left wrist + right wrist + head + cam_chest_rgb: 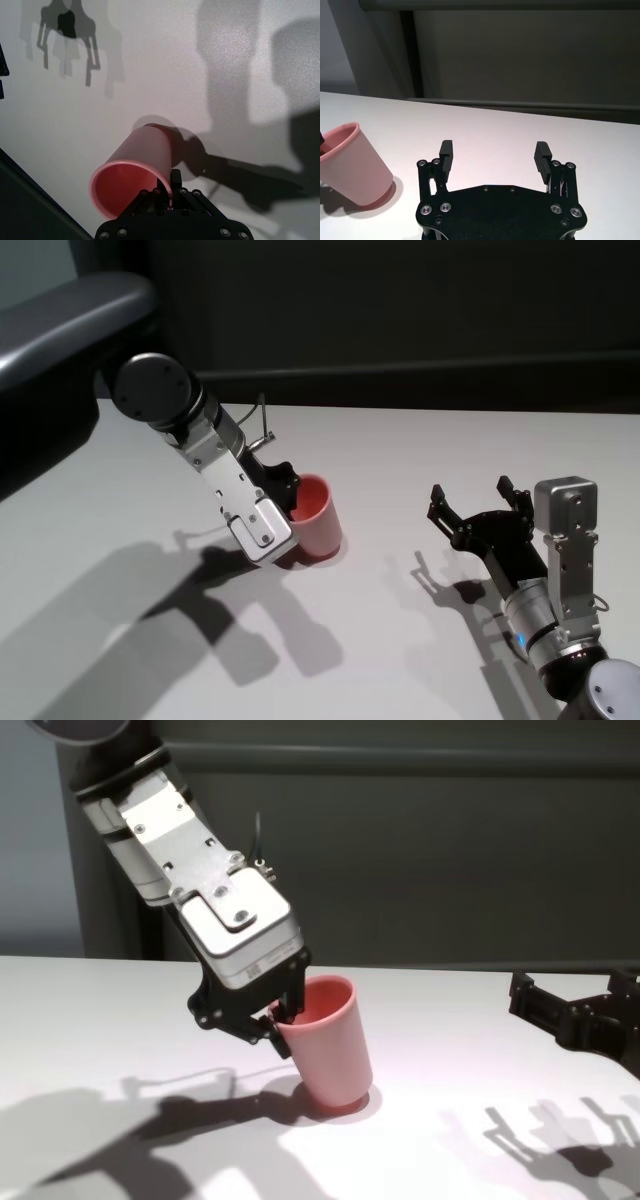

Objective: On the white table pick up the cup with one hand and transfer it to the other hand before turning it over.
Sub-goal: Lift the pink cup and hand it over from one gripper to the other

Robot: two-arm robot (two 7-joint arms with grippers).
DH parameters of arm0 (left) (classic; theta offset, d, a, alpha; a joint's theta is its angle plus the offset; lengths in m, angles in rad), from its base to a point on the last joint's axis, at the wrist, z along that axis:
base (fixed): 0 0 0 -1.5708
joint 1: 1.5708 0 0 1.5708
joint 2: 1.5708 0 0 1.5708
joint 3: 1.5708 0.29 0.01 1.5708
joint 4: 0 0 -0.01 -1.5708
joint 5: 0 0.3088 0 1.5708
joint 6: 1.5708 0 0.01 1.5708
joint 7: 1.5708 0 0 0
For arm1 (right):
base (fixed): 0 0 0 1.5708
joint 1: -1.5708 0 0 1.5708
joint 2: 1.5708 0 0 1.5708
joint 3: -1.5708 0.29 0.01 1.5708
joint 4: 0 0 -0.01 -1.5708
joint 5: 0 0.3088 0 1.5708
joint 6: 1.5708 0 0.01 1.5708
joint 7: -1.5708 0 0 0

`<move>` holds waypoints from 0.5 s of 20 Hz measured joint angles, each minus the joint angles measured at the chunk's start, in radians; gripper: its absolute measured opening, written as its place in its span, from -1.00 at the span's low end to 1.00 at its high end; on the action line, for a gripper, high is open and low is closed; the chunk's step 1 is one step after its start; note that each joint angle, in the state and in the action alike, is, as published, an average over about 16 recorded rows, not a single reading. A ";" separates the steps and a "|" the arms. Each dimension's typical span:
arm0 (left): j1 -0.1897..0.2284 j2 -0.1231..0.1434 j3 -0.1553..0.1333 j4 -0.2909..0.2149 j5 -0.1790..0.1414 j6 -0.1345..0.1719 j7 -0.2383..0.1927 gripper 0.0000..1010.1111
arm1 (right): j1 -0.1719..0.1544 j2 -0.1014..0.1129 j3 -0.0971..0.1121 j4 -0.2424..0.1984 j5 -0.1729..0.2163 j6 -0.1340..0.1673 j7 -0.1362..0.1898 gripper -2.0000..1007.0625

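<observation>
The pink cup point(318, 520) stands on the white table point(430, 445), mouth up and tilted a little, its base touching the tabletop. My left gripper point(290, 502) reaches down from the left and is shut on the cup's rim, one finger inside the mouth and one outside, as the chest view shows point(285, 1010). In the left wrist view the cup point(135, 165) points away from the fingers point(172, 182). My right gripper point(478, 502) hovers to the right of the cup, open and empty, its fingertips point(446, 150) facing the far wall.
A dark wall point(400, 310) runs behind the table's far edge. A dark grey curved body part point(60, 310) hangs over the far left corner. Bare tabletop lies between the cup and the right gripper.
</observation>
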 joint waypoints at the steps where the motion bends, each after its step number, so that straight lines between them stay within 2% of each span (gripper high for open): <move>1: 0.000 0.001 0.000 0.000 -0.004 0.000 0.001 -0.88 | 0.000 0.000 0.000 0.000 0.000 0.000 0.000 0.99; 5: 0.001 0.007 -0.004 0.000 -0.028 0.004 0.011 -0.90 | 0.000 0.000 0.000 0.000 0.000 0.000 0.000 0.99; 10: 0.009 0.024 -0.024 -0.006 -0.075 0.017 0.028 -0.90 | 0.000 0.000 0.000 0.000 0.000 0.000 0.000 0.99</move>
